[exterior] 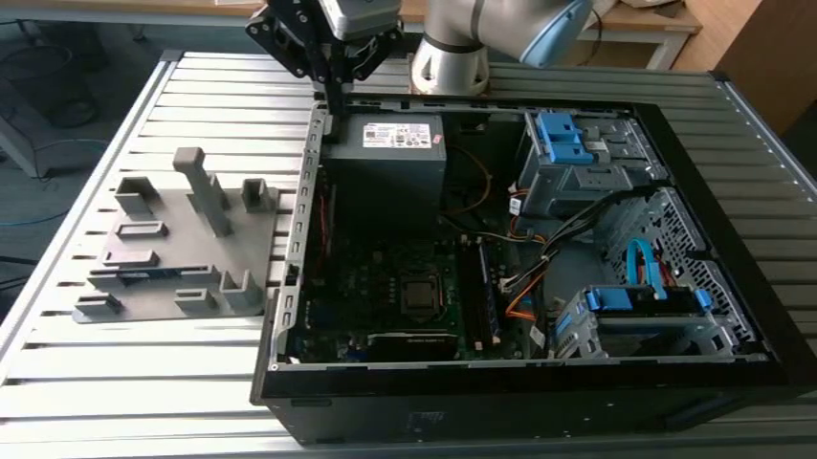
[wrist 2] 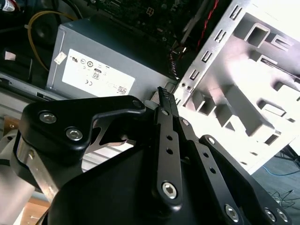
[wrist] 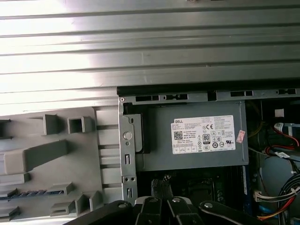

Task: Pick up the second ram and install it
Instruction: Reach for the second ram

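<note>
Gripper (wrist 2: 164, 96): fingers pressed together, we see nothing between them
Holder tray (exterior: 179, 253): we find the second ram (wrist: 33, 193) lying in a slot
Computer case (exterior: 511, 402): power supply (wrist: 197, 140), motherboard (exterior: 383, 277)
Arm (exterior: 450, 43): gripper pointing down above the case's edge, beside the power supply

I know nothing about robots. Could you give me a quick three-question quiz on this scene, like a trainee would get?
1. True or false: the ram stick lies in the gray tray, away from the hand.
2. Relative to the computer case, the gray tray sits: A) inside it; B) beside it on the slatted table, on the exterior view's left; C) on top of it.
3. Name the labelled gray box in the case corner nearest the hand.

Key: 1 true; 2 B; 3 the power supply.
</note>
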{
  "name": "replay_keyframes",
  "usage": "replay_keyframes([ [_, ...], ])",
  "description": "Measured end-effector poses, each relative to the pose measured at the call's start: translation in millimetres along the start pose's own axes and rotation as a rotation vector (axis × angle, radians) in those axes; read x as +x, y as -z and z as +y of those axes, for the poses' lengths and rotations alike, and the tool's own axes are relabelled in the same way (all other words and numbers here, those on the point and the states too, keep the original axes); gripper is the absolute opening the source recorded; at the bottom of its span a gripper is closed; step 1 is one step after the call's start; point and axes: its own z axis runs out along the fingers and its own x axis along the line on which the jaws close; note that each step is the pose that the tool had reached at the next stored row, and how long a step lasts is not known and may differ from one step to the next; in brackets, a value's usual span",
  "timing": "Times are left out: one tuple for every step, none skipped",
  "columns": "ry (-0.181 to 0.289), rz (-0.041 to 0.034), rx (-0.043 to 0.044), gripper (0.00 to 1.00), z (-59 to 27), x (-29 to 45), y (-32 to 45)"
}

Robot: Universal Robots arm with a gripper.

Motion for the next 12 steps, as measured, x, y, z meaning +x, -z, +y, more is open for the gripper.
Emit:
replay_keyframes([
  [0.000, 0.0000, 0.0000, 0.10, -0.1, 1.6, 0.0],
  [0.000, 0.0000, 0.0000, 0.10, -0.3, 3.5, 0.1],
  [0.000, 0.0000, 0.0000, 0.10, -0.4, 5.4, 0.1],
  [0.000, 0.0000, -0.0001, 0.10, -0.5, 7.2, 0.2],
  [0.000, 0.0000, 0.0000, 0.10, -0.7, 8.9, 0.2],
  [0.000, -0.0001, -0.0001, 0.10, -0.8, 10.4, 0.2],
  [0.000, -0.0001, -0.0001, 0.10, -0.9, 11.8, 0.3],
  [0.000, 0.0000, 0.0000, 0.10, -1.0, 13.2, 0.3],
  [0.000, 0.0000, 0.0000, 0.10, -1.1, 14.6, 0.4],
  [0.000, 0.0000, -0.0001, 0.10, -1.2, 15.9, 0.4],
  [0.000, -0.0001, -0.0001, 0.10, -1.3, 17.0, 0.4],
  [0.000, 0.0000, -0.0001, 0.10, -1.4, 18.1, 0.5],
])
